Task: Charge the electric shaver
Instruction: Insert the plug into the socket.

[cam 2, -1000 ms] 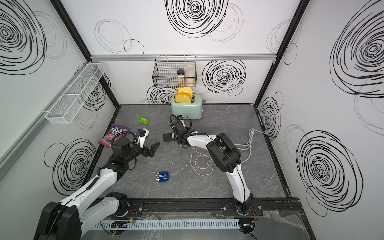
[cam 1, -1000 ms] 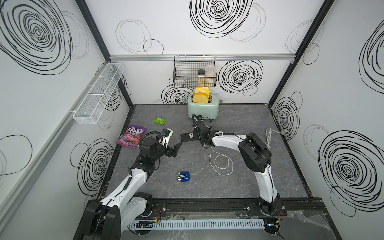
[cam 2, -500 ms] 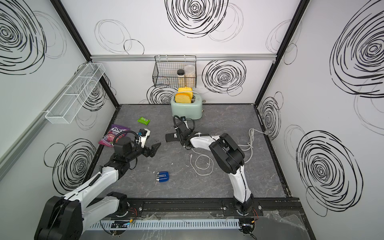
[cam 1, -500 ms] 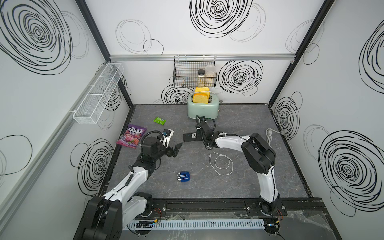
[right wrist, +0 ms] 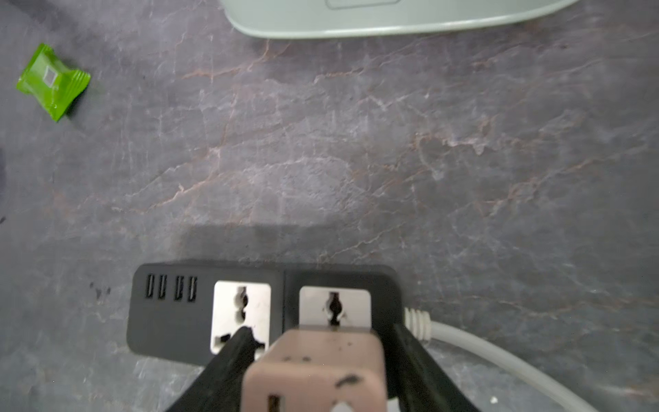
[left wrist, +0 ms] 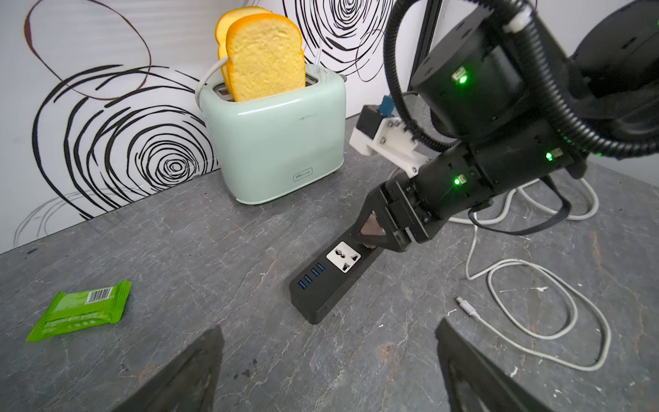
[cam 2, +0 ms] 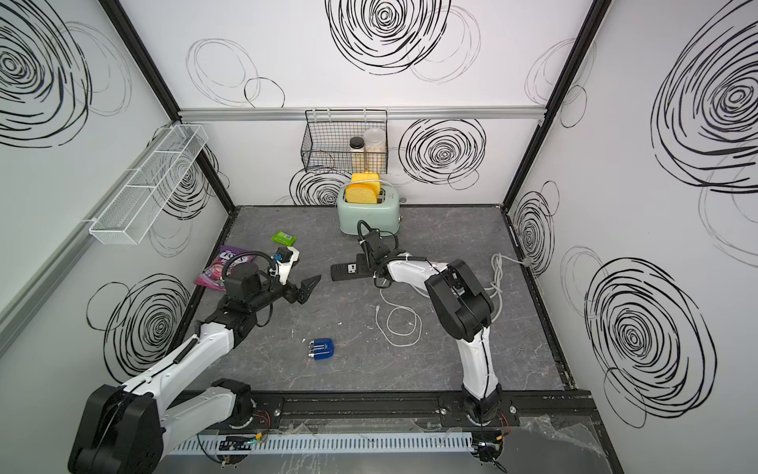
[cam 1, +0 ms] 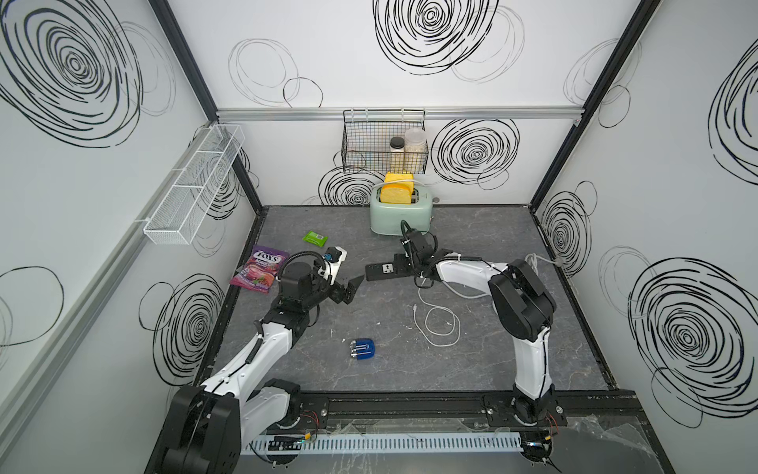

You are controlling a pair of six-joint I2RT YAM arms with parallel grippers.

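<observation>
**A:** Right wrist view first: state of the right fingers [right wrist: 235, 356]?

**B:** Set either side of the pale-pink adapter [right wrist: 317, 371], which sits on the black power strip [right wrist: 171, 314] at the socket nearest its cord. Pressing on it or just clear of it: cannot tell.

**A:** And the left fingers [cam 1: 356, 283]?

**B:** Spread wide, holding nothing, hanging near the strip's USB end without touching it.

**A:** Whereabouts of the electric shaver [cam 1: 363, 349]?

**B:** Lying flat on the tabletop [cam 1: 512, 369], silver foils up, well apart from the power strip, on the side toward the arm bases. Plain in both top views. Touched by neither pair of fingers.

**A:** Anything else close to the strip?

**B:** A loose white cable [cam 1: 441, 328], looped on the tabletop on that same side, small plug end lying free near the strip. On the opposite side, near the strip, a mint toaster [cam 1: 401, 215] with two bread slices standing in it.
</observation>
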